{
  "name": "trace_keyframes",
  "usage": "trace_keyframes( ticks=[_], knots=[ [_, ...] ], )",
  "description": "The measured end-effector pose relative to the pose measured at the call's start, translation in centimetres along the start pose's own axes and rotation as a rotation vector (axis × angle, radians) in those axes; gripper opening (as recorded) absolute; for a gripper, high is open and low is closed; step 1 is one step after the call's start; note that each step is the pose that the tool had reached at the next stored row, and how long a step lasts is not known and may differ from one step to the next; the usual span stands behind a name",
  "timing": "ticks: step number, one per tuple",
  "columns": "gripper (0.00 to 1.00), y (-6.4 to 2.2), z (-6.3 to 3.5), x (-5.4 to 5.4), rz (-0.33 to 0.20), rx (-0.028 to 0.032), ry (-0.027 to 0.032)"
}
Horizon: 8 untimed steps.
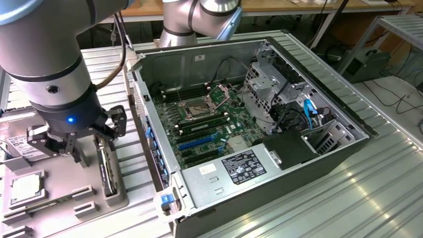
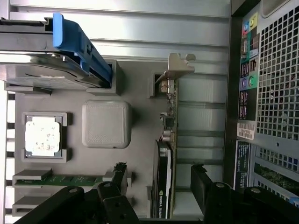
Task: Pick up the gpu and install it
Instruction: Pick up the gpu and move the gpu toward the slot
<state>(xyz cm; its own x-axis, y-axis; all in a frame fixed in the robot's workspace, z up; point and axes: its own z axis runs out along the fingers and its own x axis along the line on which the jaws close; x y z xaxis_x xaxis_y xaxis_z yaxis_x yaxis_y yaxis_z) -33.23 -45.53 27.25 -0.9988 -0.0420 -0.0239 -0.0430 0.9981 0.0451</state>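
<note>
The gpu (image 2: pixel 167 154) is a thin green card standing on edge in a slot of the grey parts tray (image 2: pixel 140 116), with its silver bracket (image 2: pixel 176 70) at the far end. In the exterior view the gpu (image 1: pixel 107 171) stands at the tray's side nearest the computer case. My gripper (image 2: pixel 159 189) is open and hovers just above the card. Its black fingers (image 2: pixel 112 189) straddle the card's end away from the bracket without touching it. In the exterior view, the gripper (image 1: pixel 89 146) hangs over the tray at the left.
The tray also holds a hard drive (image 2: pixel 42 60) with a blue handle, a square processor chip (image 2: pixel 42 135), memory sticks (image 2: pixel 60 179) and a grey block (image 2: pixel 106 123). The open computer case (image 1: pixel 264 168) lies beside it, its motherboard (image 1: pixel 205 124) exposed with blue slots (image 1: pixel 191 144).
</note>
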Motion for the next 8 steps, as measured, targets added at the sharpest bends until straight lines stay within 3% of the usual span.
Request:
trace_keyframes(
  ticks=[8],
  knots=[
    [0.66,-0.66,1.48,-0.2,0.002,0.0001,0.0]
  ],
)
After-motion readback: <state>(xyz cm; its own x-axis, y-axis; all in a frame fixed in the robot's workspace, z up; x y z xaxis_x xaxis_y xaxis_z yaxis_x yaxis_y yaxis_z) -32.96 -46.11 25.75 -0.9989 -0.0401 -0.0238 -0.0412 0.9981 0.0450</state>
